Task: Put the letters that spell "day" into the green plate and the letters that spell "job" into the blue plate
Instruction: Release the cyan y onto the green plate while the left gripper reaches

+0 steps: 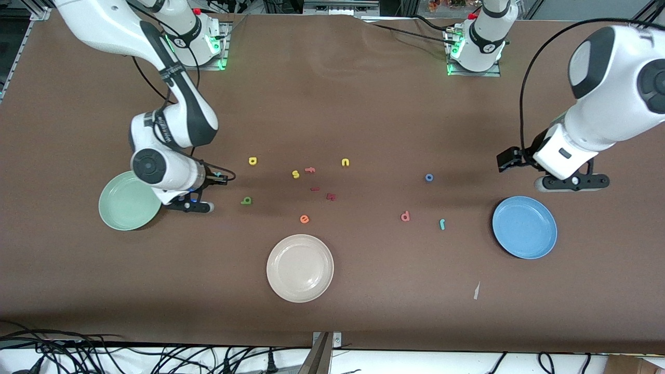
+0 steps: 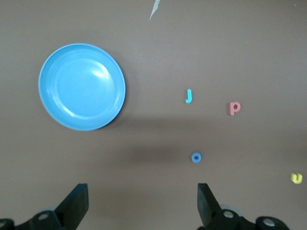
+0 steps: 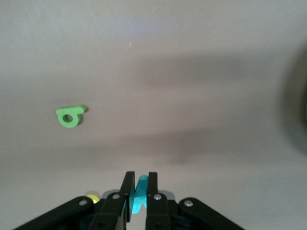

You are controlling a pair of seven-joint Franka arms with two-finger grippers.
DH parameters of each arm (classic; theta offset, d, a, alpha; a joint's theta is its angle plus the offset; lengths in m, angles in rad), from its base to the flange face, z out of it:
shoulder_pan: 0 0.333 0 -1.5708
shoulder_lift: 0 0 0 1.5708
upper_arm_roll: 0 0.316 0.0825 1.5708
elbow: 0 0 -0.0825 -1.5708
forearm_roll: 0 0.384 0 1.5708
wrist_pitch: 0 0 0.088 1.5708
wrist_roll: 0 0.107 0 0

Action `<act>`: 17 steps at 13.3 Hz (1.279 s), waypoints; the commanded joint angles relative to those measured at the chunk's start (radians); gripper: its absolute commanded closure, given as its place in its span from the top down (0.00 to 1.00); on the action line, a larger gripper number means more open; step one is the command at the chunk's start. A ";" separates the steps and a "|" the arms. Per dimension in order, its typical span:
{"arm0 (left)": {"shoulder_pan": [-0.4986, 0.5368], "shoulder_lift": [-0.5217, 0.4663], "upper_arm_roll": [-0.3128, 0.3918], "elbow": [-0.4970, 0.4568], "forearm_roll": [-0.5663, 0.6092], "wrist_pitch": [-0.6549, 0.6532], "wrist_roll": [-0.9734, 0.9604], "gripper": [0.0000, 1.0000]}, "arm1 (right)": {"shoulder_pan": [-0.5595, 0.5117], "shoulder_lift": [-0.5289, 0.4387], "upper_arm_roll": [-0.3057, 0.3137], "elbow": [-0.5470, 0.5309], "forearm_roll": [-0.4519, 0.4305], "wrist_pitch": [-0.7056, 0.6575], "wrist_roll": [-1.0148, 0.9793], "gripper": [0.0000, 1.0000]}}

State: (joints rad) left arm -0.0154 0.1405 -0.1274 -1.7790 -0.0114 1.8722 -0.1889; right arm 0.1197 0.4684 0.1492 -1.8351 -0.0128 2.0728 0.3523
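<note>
Broad brown table (image 1: 332, 78), matte and flat, cables cut off along its 6 o'clock edge. Two white arms reaching in from 12 o'clock, upper links cropped out of the front view.

Three round shallow plates, smooth and slightly glossy: green plate (image 1: 122, 210) at 9 o'clock, partly hidden under the right arm's wrist; blue plate (image 1: 524, 227) at 3 o'clock; cream plate (image 1: 300, 268) at 6 o'clock.

Left gripper (image 2: 142, 194) waiting over bare table at the blue plate's 12 o'clock, black fingers spread wide, nothing between them. Right gripper (image 3: 137, 191) low over the table at the green plate's 2 o'clock, fingers pinched on the teal y (image 3: 140, 194); a good part of the foam showing, forked end visible.

Small flat foam letters near the table's middle: green letter (image 1: 246, 200) with ring and stub, yellow round letter (image 1: 253, 161), yellow s (image 1: 295, 174), orange f (image 1: 310, 169), yellow n (image 1: 345, 162), orange e (image 1: 304, 219), two dark red bits (image 1: 331, 197) hard to read. Toward the blue plate: blue ring (image 1: 429, 177), pink letter (image 1: 405, 216), teal hook (image 1: 442, 224). Pale paper scrap (image 1: 476, 291) at 5 o'clock.
</note>
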 commanded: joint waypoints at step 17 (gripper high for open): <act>-0.153 0.068 -0.004 -0.373 -0.101 0.399 0.020 1.00 | -0.173 0.099 -0.137 0.168 -0.035 -0.046 -0.641 1.00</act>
State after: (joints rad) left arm -0.1517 0.2096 -0.1335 -2.1159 -0.0872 2.2336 -0.1859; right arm -0.0558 0.5883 -0.0005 -1.6864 -0.0461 2.0819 -0.2902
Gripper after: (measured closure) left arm 0.000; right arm 0.463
